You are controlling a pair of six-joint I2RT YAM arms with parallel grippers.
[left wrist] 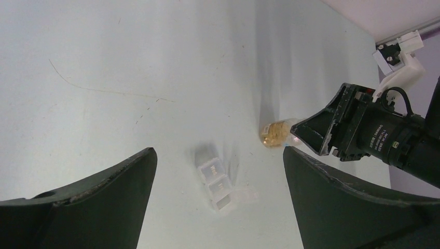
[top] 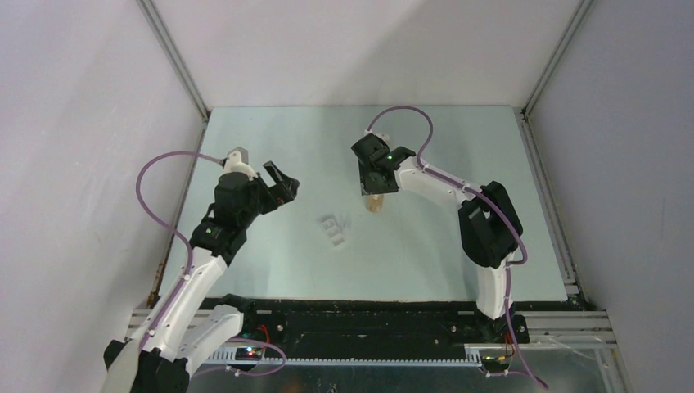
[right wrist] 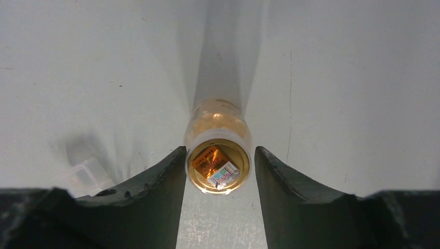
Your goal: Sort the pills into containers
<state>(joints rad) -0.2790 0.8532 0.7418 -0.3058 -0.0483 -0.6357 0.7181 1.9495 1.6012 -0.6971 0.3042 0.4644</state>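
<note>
The white translucent pill box [top: 334, 228] lies mid-table, a row of joined square compartments. It also shows in the left wrist view [left wrist: 218, 182] and at the left of the right wrist view [right wrist: 85, 174]; its end compartment looks open. No loose pills show. A small clear bottle [top: 376, 203] with orange-tan contents stands right of the box. My right gripper [top: 375, 187] is over it, open, its fingers [right wrist: 155, 181] straddling the bottle's top [right wrist: 218, 167]; the left finger touches it and the right one is a sliver apart. My left gripper [top: 282, 184] is open and empty, left of the box.
The pale green table [top: 270, 254] is walled by grey panels on the left, back and right. The right arm's wrist [left wrist: 373, 135] shows at the right of the left wrist view, close to the bottle [left wrist: 277, 134].
</note>
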